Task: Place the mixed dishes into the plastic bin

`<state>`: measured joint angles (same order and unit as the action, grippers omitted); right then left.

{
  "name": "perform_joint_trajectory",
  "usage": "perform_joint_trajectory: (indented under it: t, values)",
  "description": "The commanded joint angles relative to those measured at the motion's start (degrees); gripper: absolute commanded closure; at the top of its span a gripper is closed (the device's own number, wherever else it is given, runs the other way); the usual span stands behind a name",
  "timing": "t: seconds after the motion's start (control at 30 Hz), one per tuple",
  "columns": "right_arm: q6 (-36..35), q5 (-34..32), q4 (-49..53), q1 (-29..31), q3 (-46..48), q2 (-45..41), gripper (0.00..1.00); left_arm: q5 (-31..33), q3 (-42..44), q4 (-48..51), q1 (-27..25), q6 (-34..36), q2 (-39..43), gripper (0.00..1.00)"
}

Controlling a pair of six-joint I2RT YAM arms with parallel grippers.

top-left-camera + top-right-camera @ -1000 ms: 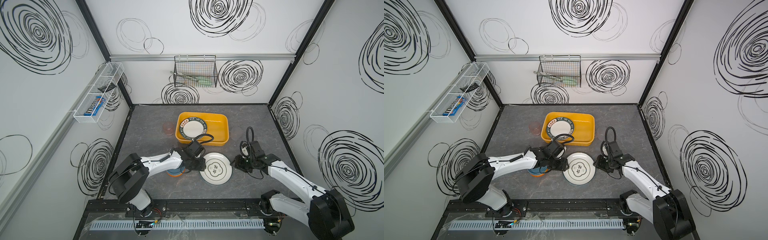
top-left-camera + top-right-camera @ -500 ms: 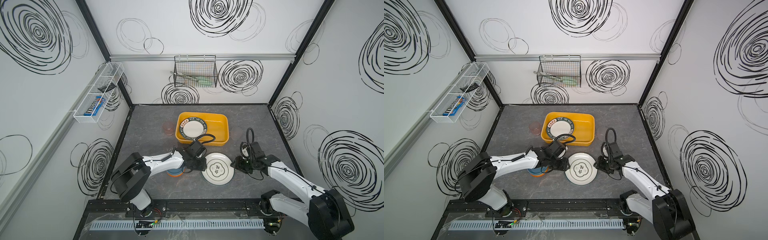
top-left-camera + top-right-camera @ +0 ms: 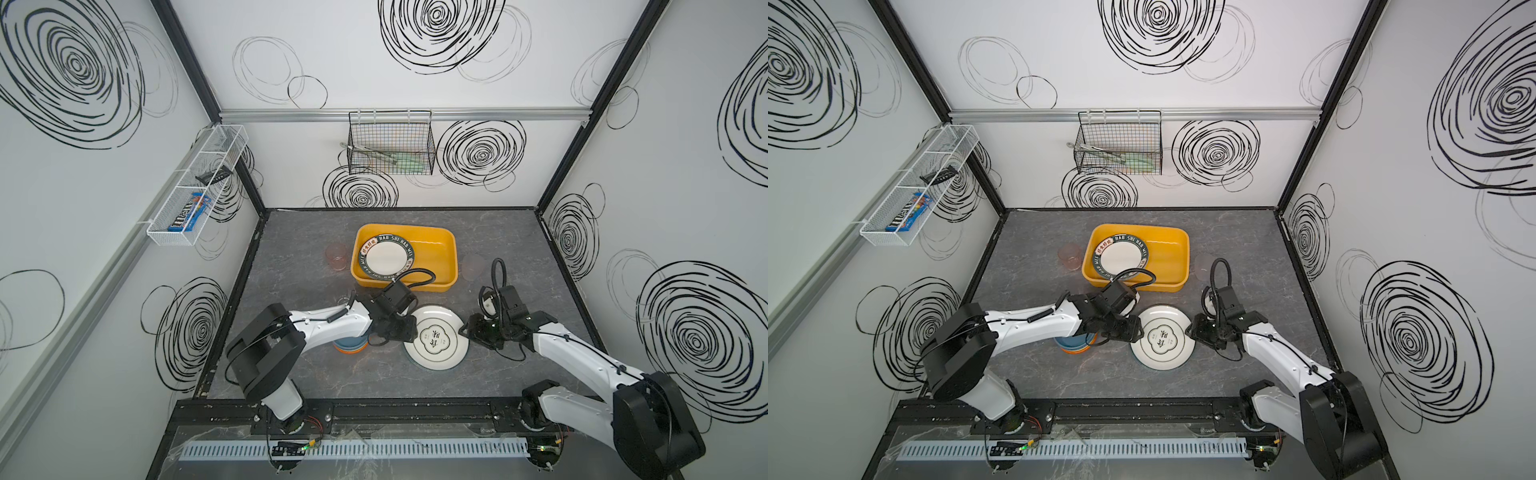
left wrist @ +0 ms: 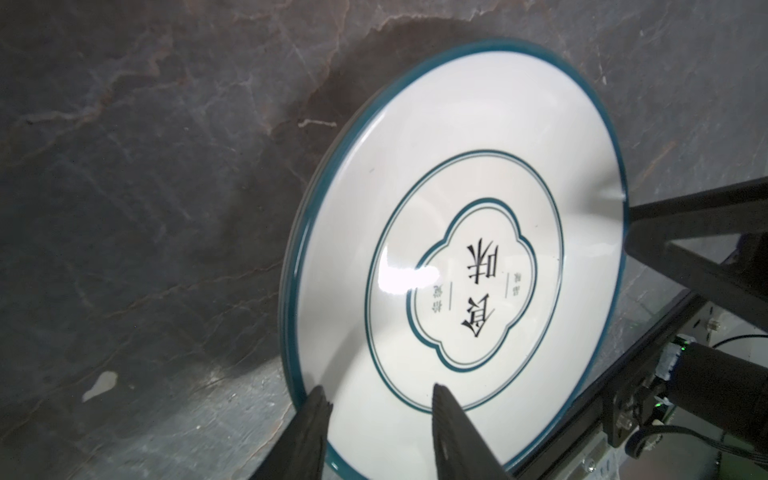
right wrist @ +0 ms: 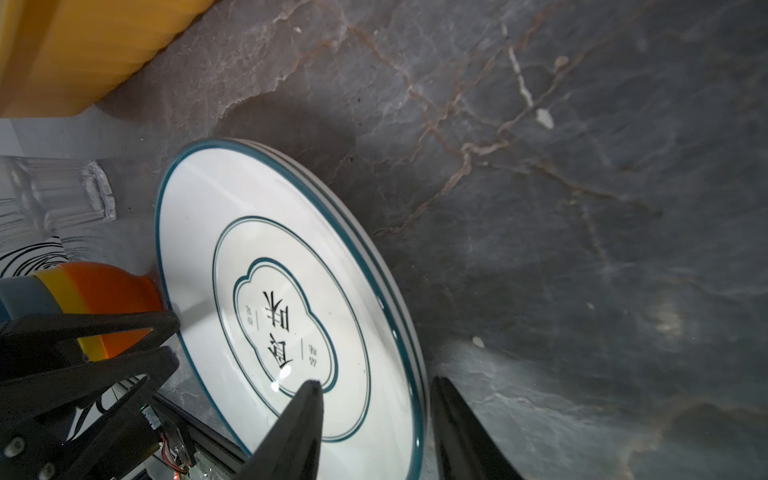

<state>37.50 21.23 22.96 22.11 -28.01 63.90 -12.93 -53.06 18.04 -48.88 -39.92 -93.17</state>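
The left gripper [image 4: 378, 390] stands about half open astride the rim of the white round plate with the thin teal rim and black characters [image 4: 457, 270]. One finger [image 4: 453, 428] reaches over the plate's face, and its partner sits at the outer edge, on the table side. The right gripper [image 5: 374, 388] brackets the opposite edge the same way, also part open. In neither wrist view can I tell whether the pads press the rim or merely flank it. A second rim shows just under the first in the right wrist view, so this looks like two plates stacked.

In both top views the plate [image 3: 436, 343] lies on the grey marbled table [image 3: 299, 291] between the two grippers. Being round, it has no long axis, and the line joining the grippers runs side to side. The yellow-orange rectangular plastic bin [image 3: 436, 257] lies just beyond the plate, away from the arm bases, with its long side parallel to that line. The left wrist is nearer the bin's front wall, but the bin's bare half is on the right. The coming move is probably a lift over that wall.

The bin holds one white plate with a dark lettered band [image 3: 386, 257], which fills its left half. Outside it, a stack of small bowls, blue over orange [image 3: 351, 345], sits just beside the plate under the left arm. A translucent pink cup [image 3: 336, 255] stands left of the bin and a clear cup [image 3: 471, 266] right of it.
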Motion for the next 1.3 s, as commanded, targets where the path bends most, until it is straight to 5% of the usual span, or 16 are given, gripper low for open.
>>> perform_joint_trajectory:
  t: [0.0, 0.7, 1.27]
  values:
    - [0.55, 0.8, -1.44, -0.16, 0.65, 0.43, 0.52, -0.03, -1.39, 0.02, -0.34, 0.28, -0.86, 0.55]
    - [0.88, 3.62, -5.96, -0.77, 0.76, 2.98, 0.55, 3.74, 0.21, 2.4, 1.34, -0.17, 4.81, 0.49]
    - [1.46, 4.43, -7.89, -0.5, 1.44, 4.3, 0.54, 3.07, 0.5, 1.6, 1.4, 0.28, 1.34, 0.49]
